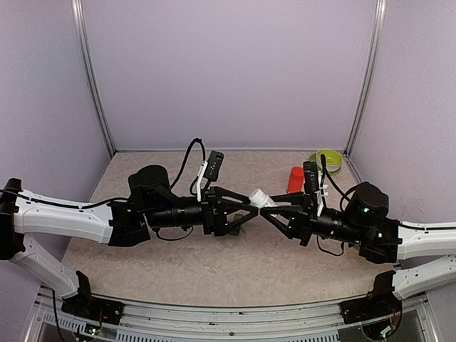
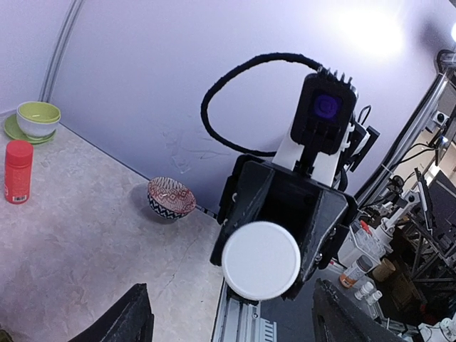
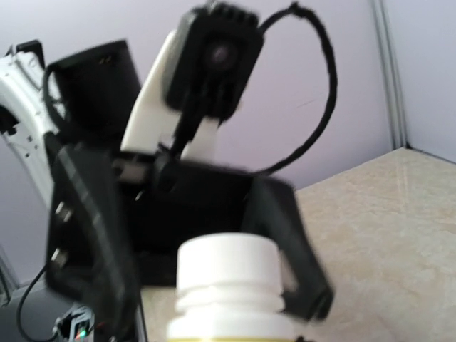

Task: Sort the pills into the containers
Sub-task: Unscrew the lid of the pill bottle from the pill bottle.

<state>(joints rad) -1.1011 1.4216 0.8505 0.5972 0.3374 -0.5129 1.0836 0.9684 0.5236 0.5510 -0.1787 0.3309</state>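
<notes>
My right tool (image 1: 271, 206) is clamped on a white-capped bottle (image 1: 258, 195) that lies level, its cap pointing at 9 o'clock toward my left tool (image 1: 248, 205), whose jaws stand apart. The dark-green containers (image 1: 235, 229) sit on the bench (image 1: 178, 263) at 6 o'clock, under the left tool. I can read no label.

Top view overhead; wrist views close, opposed across right pincer (image 1: 265, 202)
</notes>
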